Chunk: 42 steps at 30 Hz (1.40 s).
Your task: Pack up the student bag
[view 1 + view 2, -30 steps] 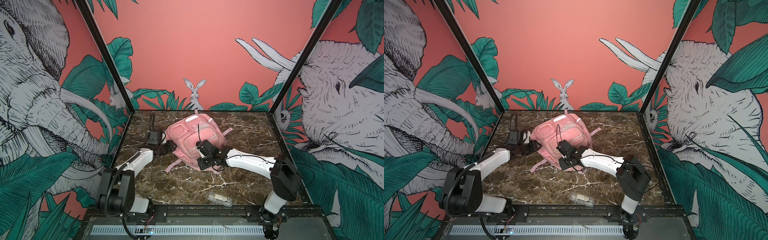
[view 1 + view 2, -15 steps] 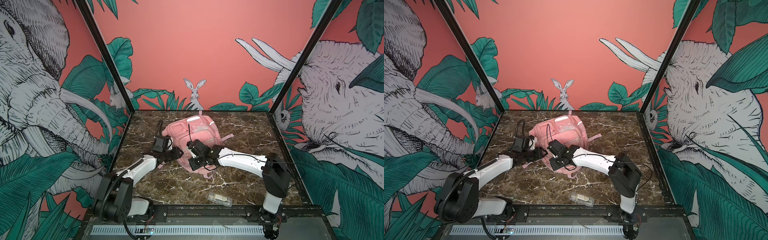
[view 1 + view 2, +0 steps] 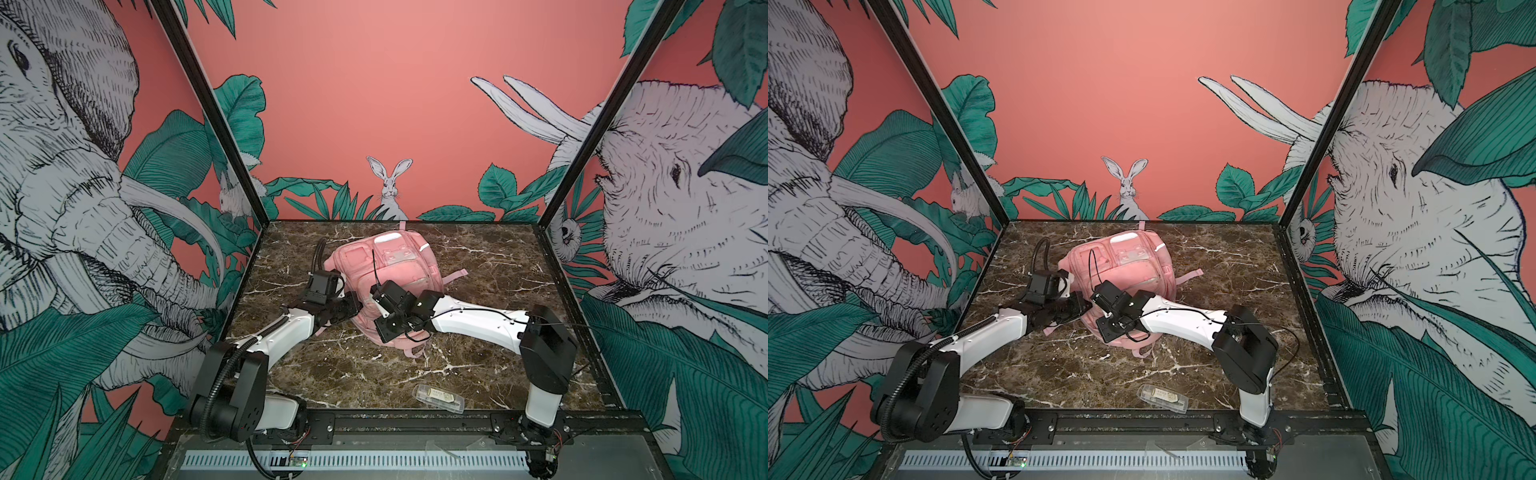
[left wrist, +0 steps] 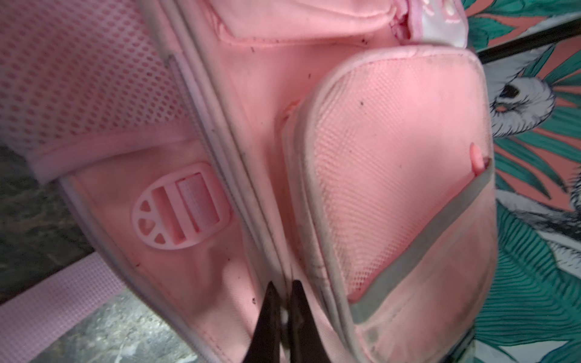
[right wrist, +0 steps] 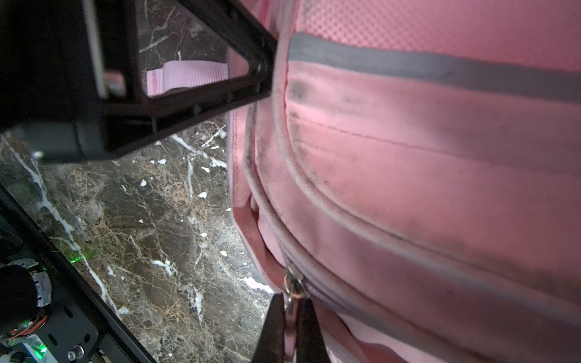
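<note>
student bag (image 3: pixel 395 270) is lying on the marble table (image 3: pixel 490 266), about the middle of the frame in both top views, front pockets up, with both arms meeting at its near edge. In the left wrist view the pink fabric fills most of the frame. The left gripper (image 4: pixel 283 284) pokes up from the bottom middle, tips nearly together, pinching the piped seam next to the side pocket. In the right wrist view the bag takes up the whole right side. The right gripper (image 5: pixel 292 314) sits at the bottom middle, clamped on the zipper pull (image 5: pixel 293 287). The left gripper's black tip touches the bag's edge at upper left there. A clear case (image 3: pixel 438 398) lies well apart, lower right.
</note>
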Available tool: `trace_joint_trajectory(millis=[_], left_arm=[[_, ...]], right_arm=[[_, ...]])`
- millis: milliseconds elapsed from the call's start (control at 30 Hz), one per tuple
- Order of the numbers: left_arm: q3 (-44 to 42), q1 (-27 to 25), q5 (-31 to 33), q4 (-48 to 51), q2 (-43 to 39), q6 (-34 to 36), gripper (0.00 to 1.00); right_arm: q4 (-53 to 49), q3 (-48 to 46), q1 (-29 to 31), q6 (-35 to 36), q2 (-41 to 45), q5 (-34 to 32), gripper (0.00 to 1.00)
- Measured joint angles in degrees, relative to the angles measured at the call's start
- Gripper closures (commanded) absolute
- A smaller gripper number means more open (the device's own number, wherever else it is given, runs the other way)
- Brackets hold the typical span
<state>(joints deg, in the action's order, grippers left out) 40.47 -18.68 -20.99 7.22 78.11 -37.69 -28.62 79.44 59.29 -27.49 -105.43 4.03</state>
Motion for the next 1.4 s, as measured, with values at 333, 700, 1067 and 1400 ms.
trace_joint_trajectory(millis=[333, 700, 1067, 1400], left_arm=[[3.65, 2.84, 0.46, 6.51, 0.63, 4.02, 1.0], [5.68, 5.01, -0.96, 7.65, 4.37, 6.43, 1.0], [16.61, 5.66, -0.85, 8.07, 15.63, 7.85, 0.96], [20.04, 6.54, -0.02, 7.41, 13.2, 7.32, 0.43]], right_arm=[[1.27, -9.88, -3.21, 1.18, 6.84, -3.21, 0.98], [1.18, -15.76, -10.29, 2.25, 11.89, -2.71, 0.99], [1.75, -12.74, -6.64, 1.92, 10.86, -1.75, 0.99], [0.83, -2.51, -1.7, 0.83, 1.99, -0.28, 1.0]])
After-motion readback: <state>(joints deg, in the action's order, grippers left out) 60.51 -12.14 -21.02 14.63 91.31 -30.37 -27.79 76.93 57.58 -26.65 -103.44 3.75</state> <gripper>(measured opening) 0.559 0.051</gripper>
